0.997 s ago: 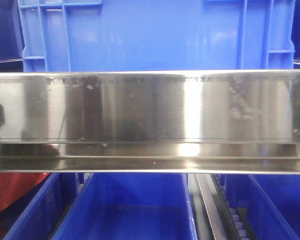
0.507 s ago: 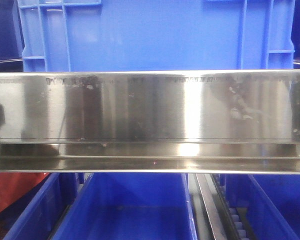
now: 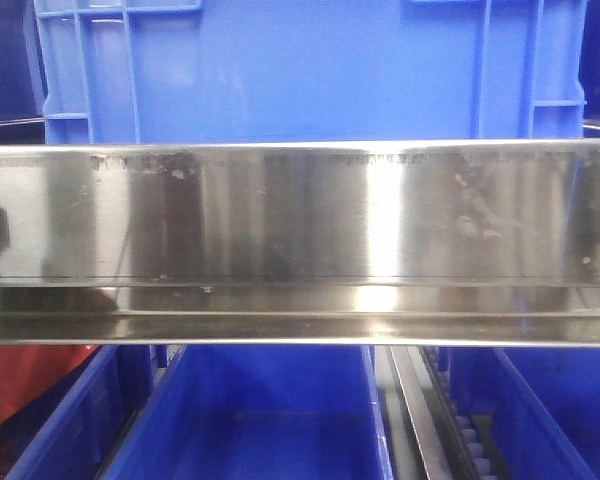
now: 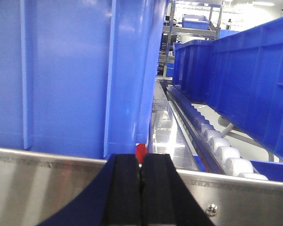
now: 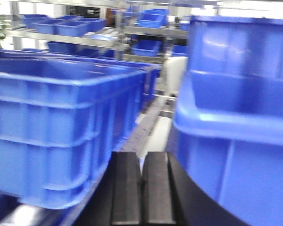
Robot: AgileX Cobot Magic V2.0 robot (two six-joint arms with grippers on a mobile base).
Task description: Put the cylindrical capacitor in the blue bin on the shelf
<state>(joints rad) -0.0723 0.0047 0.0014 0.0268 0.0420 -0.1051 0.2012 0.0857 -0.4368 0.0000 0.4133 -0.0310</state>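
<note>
No sign of the cylindrical capacitor in any view right now, so where it sits cannot be told. Front and centre is the shelf (image 3: 300, 230), its broad mirror-like steel rail running smudged and streaked right across the exterior front-facing view. Above that rail stands a big blue crate (image 3: 310, 70), ribbed at the corners; below the rail an open blue bin (image 3: 270, 420) shows its bare interior, another blue bin (image 3: 540, 410) to its right past a steel divider, and something red (image 3: 25, 385) pokes in at the lower left. Over to the left wrist view: the left gripper (image 4: 140, 188) has its black jaws pressed together with nothing visible between them, sitting at the steel edge of the shelf (image 4: 47, 183), a tall blue crate wall (image 4: 75, 70) close ahead, and a small red bit (image 4: 141, 151) just beyond the jaw tips. A track of white rollers (image 4: 217, 143) runs off to the right beside more blue crates (image 4: 245, 75). Right wrist view, blurred: the right gripper (image 5: 142, 193) also has its jaws closed, empty as far as can be seen, between a ribbed blue crate (image 5: 61, 127) on one side and a blue bin (image 5: 236, 127) on the other.
</note>
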